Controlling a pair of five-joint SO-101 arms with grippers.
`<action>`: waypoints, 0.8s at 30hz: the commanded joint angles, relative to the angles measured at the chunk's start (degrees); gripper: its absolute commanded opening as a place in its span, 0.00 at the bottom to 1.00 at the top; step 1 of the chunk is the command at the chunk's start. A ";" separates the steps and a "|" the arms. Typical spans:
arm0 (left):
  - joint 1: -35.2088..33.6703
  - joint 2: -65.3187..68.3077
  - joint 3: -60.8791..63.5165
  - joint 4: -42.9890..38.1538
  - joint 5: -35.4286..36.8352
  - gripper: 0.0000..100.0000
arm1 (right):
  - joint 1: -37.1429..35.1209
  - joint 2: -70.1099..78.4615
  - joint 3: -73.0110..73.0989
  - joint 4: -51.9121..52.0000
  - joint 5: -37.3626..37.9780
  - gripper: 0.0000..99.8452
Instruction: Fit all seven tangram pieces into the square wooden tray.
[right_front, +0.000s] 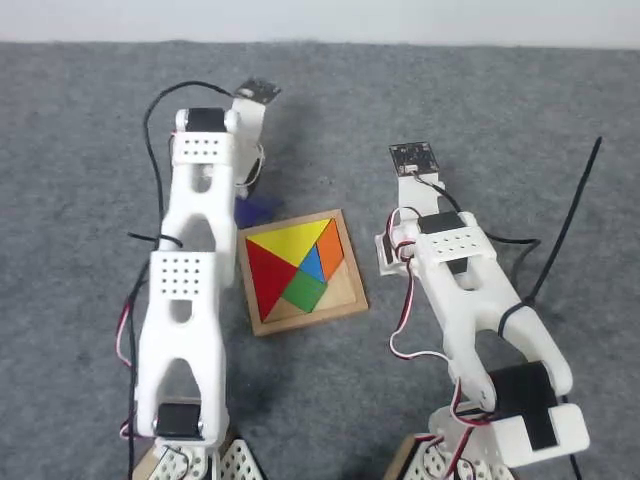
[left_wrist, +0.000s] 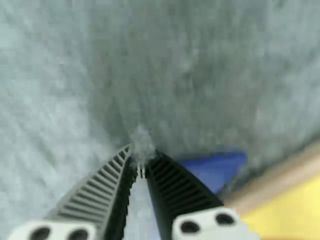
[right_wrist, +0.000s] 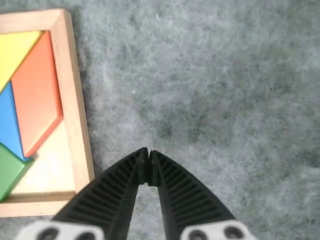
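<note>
Pieces fill most of the square wooden tray (right_front: 342, 295) on the grey carpeted surface (right_front: 480, 120): we see a yellow triangle (right_front: 290, 242), red triangle (right_front: 265, 280), blue triangle (right_front: 312, 265), orange parallelogram (right_front: 331, 248) and green square (right_front: 304, 290). A loose dark-blue piece (left_wrist: 212, 167) lies just outside the tray's rim, beside our left pincer (left_wrist: 140, 161), its jaws pressed together. Our right pincer (right_wrist: 148, 154), also pressed together, sits near the tray's opposite side.

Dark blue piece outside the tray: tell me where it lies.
In the high view the dark blue piece lies on the grey carpet just off the wooden tray's far left corner, close beside the left gripper.
</note>
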 joint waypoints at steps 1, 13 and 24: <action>-0.79 -14.51 20.44 2.20 -2.90 0.01 | -0.22 -0.31 0.26 -1.98 0.88 0.01; -8.88 -23.03 37.23 1.93 -12.04 0.01 | -0.22 -0.31 1.32 -3.74 0.88 0.01; -15.65 -31.12 40.31 2.55 -27.34 0.01 | -0.22 -0.31 1.32 -3.74 0.97 0.01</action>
